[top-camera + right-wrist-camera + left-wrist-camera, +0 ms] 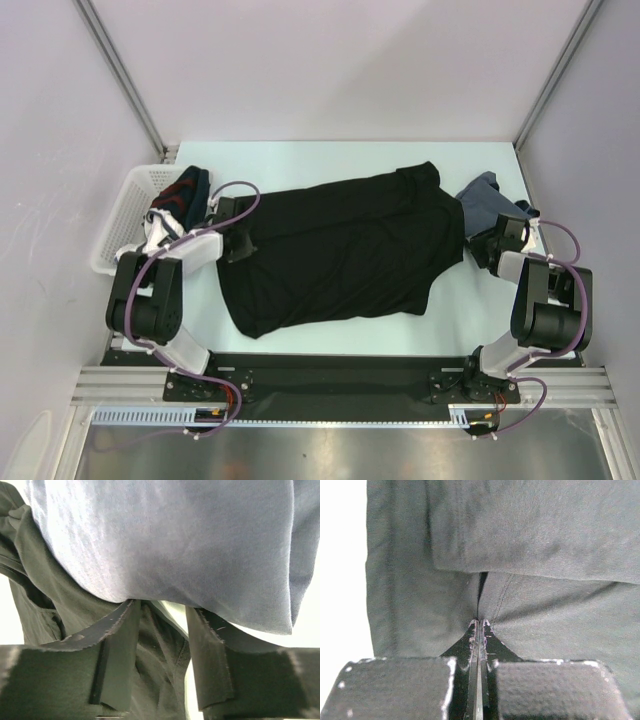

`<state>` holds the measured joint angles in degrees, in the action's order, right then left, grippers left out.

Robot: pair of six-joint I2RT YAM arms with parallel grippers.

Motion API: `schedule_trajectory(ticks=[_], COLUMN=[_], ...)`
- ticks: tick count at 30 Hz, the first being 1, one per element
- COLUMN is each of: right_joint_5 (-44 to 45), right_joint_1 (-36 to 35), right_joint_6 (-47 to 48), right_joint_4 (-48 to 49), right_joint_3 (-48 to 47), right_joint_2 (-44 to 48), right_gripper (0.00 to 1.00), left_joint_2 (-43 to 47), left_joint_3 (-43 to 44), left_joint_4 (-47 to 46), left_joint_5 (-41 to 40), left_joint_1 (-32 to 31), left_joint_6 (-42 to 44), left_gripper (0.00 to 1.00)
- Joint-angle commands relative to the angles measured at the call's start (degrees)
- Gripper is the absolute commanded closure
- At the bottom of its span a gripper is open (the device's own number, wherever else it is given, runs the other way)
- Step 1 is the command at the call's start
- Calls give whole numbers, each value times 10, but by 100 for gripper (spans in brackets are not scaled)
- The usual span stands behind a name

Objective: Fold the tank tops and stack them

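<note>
I am pinching the limp, light black tank top (350,250), spread across the surface (300,160), at its left edge with the left hand (479,624) while the right hand (162,612) is waiting half-open by its straps.

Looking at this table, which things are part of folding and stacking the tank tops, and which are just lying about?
For the job: black tank top; blue-grey tank top.
Just lying about: white basket; dark clothes heaped at its edge.
</note>
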<state>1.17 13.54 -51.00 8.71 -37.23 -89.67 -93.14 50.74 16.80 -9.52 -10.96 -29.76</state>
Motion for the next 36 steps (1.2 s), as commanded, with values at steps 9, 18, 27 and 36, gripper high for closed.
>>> schedule_trajectory(ticks=[9, 18, 27, 36], right_joint_5=[3, 23, 43, 16], right_joint_1=[19, 37, 57, 27], right_joint_6=[-4, -38, -46, -18], right_joint_4=[2, -29, -49, -46], right_joint_3=[-16, -78, -129, -155], right_joint_2=[-23, -77, -98, -114], right_gripper=[38, 30, 25, 24], left_joint_2=[128, 100, 60, 46], left_joint_3=[-55, -78, -84, -82], left_joint_4=[-4, -27, -48, -60], left_joint_5=[39, 55, 47, 35], left_joint_1=[84, 107, 144, 145], left_joint_6=[-33, -43, -32, -20], left_gripper=[100, 100, 100, 100])
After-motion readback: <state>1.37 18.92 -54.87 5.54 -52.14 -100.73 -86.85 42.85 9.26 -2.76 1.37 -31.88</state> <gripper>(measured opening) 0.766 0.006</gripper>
